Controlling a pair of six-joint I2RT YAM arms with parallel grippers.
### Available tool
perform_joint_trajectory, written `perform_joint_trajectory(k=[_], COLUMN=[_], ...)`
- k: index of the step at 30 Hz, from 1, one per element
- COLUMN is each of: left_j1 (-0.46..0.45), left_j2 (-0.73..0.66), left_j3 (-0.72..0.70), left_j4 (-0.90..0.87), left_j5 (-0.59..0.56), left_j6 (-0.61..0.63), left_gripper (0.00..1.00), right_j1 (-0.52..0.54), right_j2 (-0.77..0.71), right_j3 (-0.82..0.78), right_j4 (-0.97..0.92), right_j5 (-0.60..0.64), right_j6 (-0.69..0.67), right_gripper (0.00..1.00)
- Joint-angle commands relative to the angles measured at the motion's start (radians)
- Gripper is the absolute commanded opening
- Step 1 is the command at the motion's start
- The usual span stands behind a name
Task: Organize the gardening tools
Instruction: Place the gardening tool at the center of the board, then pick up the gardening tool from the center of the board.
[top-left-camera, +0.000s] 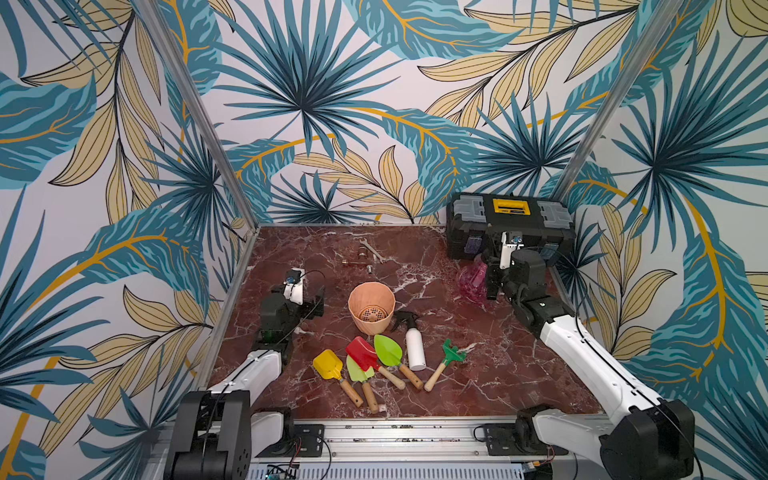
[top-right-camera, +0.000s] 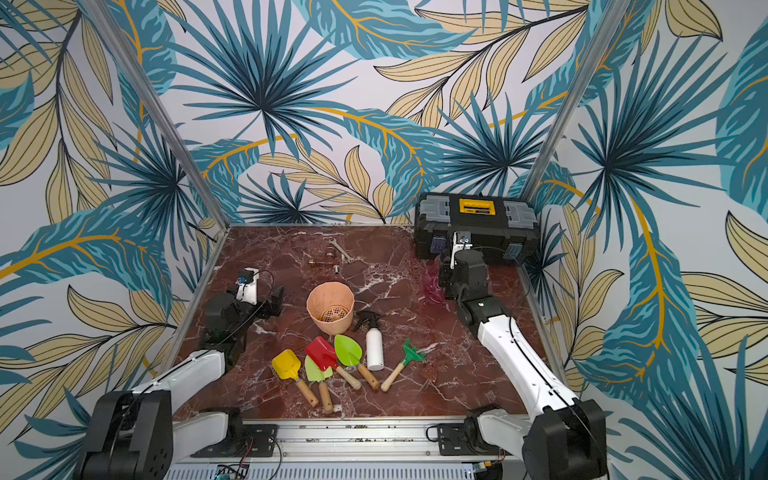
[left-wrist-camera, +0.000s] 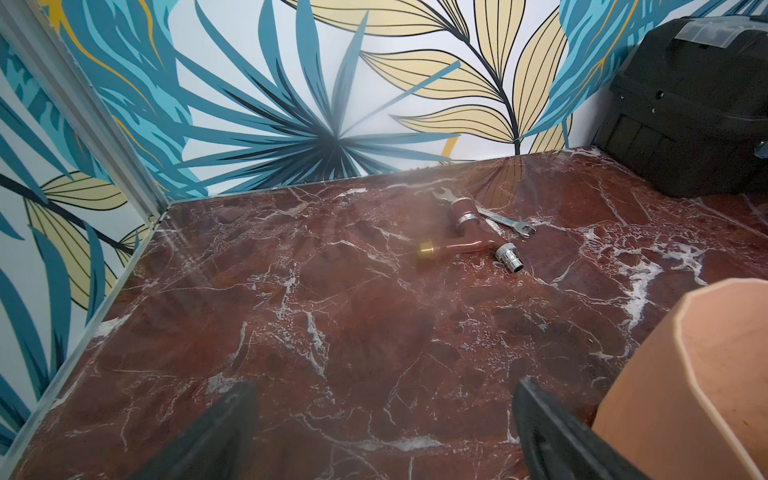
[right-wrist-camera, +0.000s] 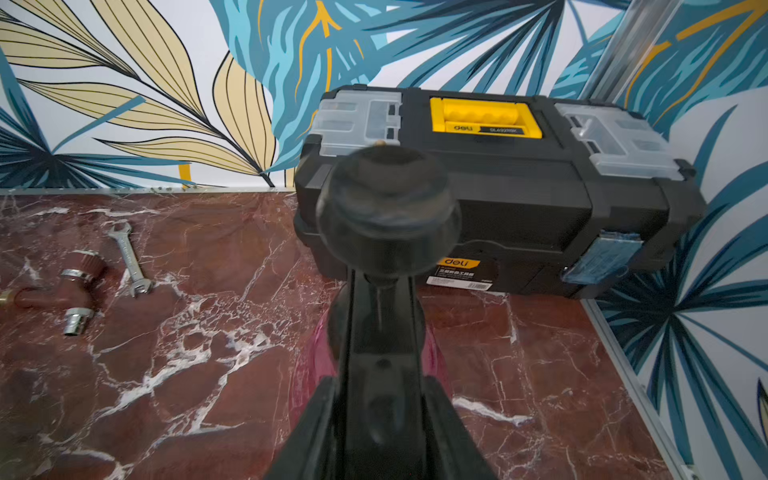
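A red marble table seen from above, read as a clock face with twelve at the back wall. At two o'clock, just in front of a black-and-yellow toolbox (top-left-camera: 511, 224), the right gripper (top-left-camera: 492, 286) has its fingers pinching the black sprayer head of the pink spray bottle (top-left-camera: 471, 280). The bottle's pink body hangs below the fingers, its long axis looking roughly upright. Whether its base touches the table cannot be told.

The other tools lie grouped at six o'clock: the white spray bottle (top-left-camera: 414, 349), the yellow scoop (top-left-camera: 328, 365), the red shovel (top-left-camera: 361, 353), two lime-green trowels (top-left-camera: 388, 351) and the dark-green rake (top-left-camera: 451, 353). A peach pot (top-left-camera: 371, 305) sits at the centre.

From the pink bottle, that group lies toward seven o'clock, well apart, probably the carry ahead. The left gripper (left-wrist-camera: 386, 419), at nine o'clock, hovers with fingers spread wide and empty.
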Motion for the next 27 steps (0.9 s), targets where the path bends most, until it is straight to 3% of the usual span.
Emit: perform_joint_trajectory(k=[1, 7, 17, 21, 27], left_j1=[-0.002, -0.002, -0.002, -0.002, -0.003], left_j2=[-0.014, -0.015, -0.014, -0.017, -0.039], left_j3=[0.023, 0.022, 0.027, 0.035, 0.059], left_j4=[-0.006, -0.006, -0.009, -0.023, -0.071], left_j5=[0.007, 0.005, 0.014, 0.026, 0.041], left_j6=[-0.006, -0.006, -0.011, -0.014, -0.024], left_gripper=[1.0, 1.0, 1.0, 1.0, 1.0], right_j1=[0.003, 0.005, 0.005, 0.005, 0.006], right_j2=[0.021, 0.014, -0.038, -0.055, -0.067], right_j3=[-0.035, -0.04, -0.025, 0.005, 0.098], right_j4=[0.017, 0.02, -0.04, -0.099, -0.257], right_j5=[0.057, 0.037, 0.011, 0.027, 0.026], right_j6=[-0.05, -0.047, 0.01, 0.028, 0.058], right_gripper=[0.07, 0.12, 0.64, 0.76, 0.82])
